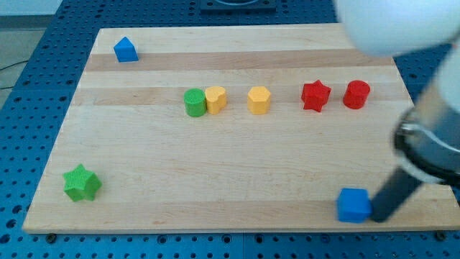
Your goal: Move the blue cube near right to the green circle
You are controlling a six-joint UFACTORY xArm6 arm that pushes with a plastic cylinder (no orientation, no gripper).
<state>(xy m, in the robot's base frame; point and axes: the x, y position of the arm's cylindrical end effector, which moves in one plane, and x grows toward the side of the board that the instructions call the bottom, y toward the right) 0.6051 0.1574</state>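
blocks: 2 blue, 2 green, 2 yellow, 2 red | blue cube [353, 205] squat, no long axis (edges roughly square to board [230, 151]) | green circle [194, 102] right by a yellow block | my tip [374, 218] touching cube's right; no claw

A wooden board [237, 165] is laid on a blue perforated table [43, 65]. At far left, a blue house-shaped block [126, 50] is seen alone. In the mid row, a yellow block [215, 98] is set at centre-left; a 2nd yellow block [259, 100] is placed a bit further right, apart from it. Towards the right, a red star [315, 96] and a red cylinder [356, 94] are set close tog., not touching. At near left, a green star [81, 183] is seen by itself.
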